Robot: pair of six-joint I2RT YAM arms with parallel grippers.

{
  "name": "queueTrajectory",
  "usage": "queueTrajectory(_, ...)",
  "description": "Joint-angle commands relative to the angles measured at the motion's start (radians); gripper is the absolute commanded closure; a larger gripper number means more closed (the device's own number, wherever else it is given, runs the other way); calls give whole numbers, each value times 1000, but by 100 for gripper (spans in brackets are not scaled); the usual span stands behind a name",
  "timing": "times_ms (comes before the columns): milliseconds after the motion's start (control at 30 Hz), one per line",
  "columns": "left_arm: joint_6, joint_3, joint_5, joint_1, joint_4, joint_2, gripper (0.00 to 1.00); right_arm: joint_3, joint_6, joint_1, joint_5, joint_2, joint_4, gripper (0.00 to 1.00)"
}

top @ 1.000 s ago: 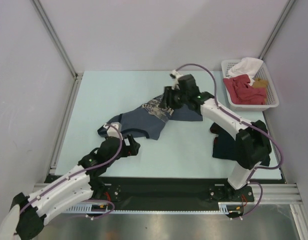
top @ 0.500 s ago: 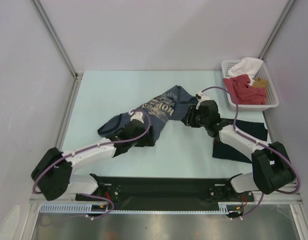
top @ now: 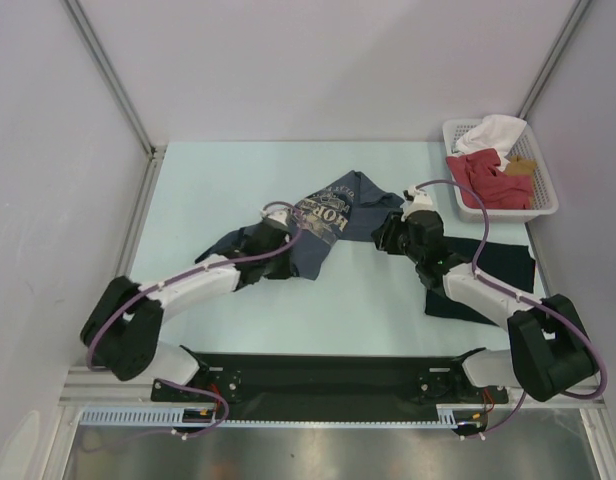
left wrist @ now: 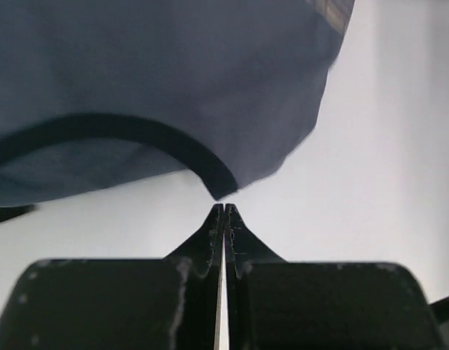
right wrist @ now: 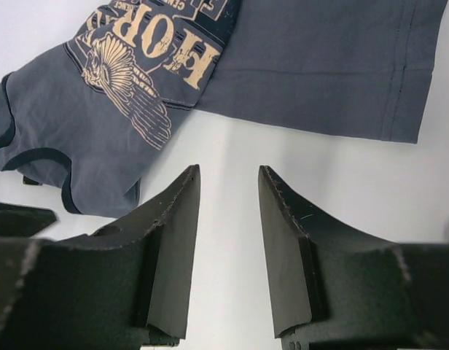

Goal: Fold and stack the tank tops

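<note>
**Blue top spread mid-table, one claw shut at its hem, the other open beside it**

The slate-blue tank top (top: pixel 328 222) lies near the middle of the top view, stretched on a slant from lower left to upper right, with its pale printed lettering facing up. It is rumpled rather than flat, and dark-trimmed straps bunch at its lower-left end. The navy tank top (top: pixel 500 262) lies at the lower right of the same view, spread on the table (top: pixel 203 185) and partly covered by the right arm. The two tops lie apart.

In the left wrist view, the left gripper (left wrist: pixel 224 208) has its fingers pressed tightly together with no cloth visible between them. A dark-trimmed corner of the blue top sits just above the fingertips, at or just short of touching.

In the right wrist view, the right gripper (right wrist: pixel 228 170) has its jaws apart with only bare table between them. The blue top's printed front and plain hem fill the upper part of that frame, beyond the fingertips. From above, this gripper sits just off the top's right edge, between the two tops.

A white basket (top: pixel 504 213) stands at the upper right of the top view, holding a red garment (top: pixel 480 178) and a white garment (top: pixel 494 130).
</note>
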Motion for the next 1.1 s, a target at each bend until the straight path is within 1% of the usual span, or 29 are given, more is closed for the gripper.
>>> queueTrajectory(0, 19, 25, 147, 158, 4, -185, 100, -1, -1, -1, 24, 4, 71, 58)
queueTrajectory(33, 10, 2, 190, 209, 15, -215, 100, -3, -1, -1, 18, 4, 74, 58)
queueTrajectory(67, 4, -5, 259, 320, 21, -241, 100, -3, -2, -2, 2, 11, 86, 57)
queueTrajectory(100, -4, -9, 283, 375, 21, -276, 100, -1, -5, 1, -4, 15, 94, 57)
queueTrajectory(133, -19, -8, 307, 422, 19, -285, 100, 5, -8, 1, -48, 21, 100, 57)
queueTrajectory(167, -19, -5, 340, 458, 24, -292, 100, 6, -10, 7, -51, 27, 98, 54)
queueTrajectory(200, -6, 4, 366, 482, 27, -287, 92, 11, -13, 12, -52, 34, 98, 52)
queueTrajectory(233, 1, 30, 374, 479, 15, -276, 81, 12, -14, 13, -50, 46, 98, 50)
queueTrajectory(267, 2, 40, 380, 444, 9, -263, 54, 14, -10, 10, -48, 50, 97, 47)
queueTrajectory(300, 11, 43, 388, 418, 7, -231, 43, 11, -7, 10, -48, 52, 98, 46)
queueTrajectory(333, 17, 47, 377, 388, 7, -217, 36, 9, -7, 9, -48, 54, 100, 46)
queueTrajectory(367, 27, 47, 362, 324, 2, -204, 28, 11, -5, 9, -50, 55, 100, 44)
queueTrajectory(433, 45, 31, 299, 268, 4, -178, 19, 14, -10, 9, -58, 60, 98, 44)
queueTrajectory(467, 47, 17, 282, 225, 27, -175, 8, 12, -10, 9, -55, 60, 98, 43)
queueTrajectory(533, 37, -29, 264, 194, 56, -163, 0, 8, -7, 7, -44, 63, 103, 43)
queueTrajectory(633, 19, -63, 262, 159, 111, -124, 2, 2, -4, 4, -44, 69, 111, 43)
queueTrajectory(667, 16, -66, 262, 145, 136, -111, 11, 5, -5, 4, -45, 72, 111, 43)
queueTrajectory(767, -1, -57, 268, 130, 169, -46, 28, 15, -4, 5, -56, 87, 102, 43)
queueTrajectory(900, -4, -11, 236, 119, 179, 55, 28, 17, -5, 2, -58, 83, 100, 43)
queueTrajectory(933, -4, 9, 238, 117, 176, 69, 31, 14, -7, 2, -52, 81, 98, 43)
queueTrajectory(967, -2, 20, 239, 116, 174, 86, 42, 15, -7, 2, -52, 80, 97, 43)
queueTrajectory(1000, 1, 30, 250, 114, 176, 112, 50, 16, -7, 2, -50, 80, 95, 43)
queueTrajectory(1033, 1, 47, 256, 114, 173, 121, 60, 16, -7, 1, -51, 81, 95, 43)
queueTrajectory(1067, 4, 57, 262, 114, 160, 126, 82, 16, -5, 1, -52, 81, 97, 43)
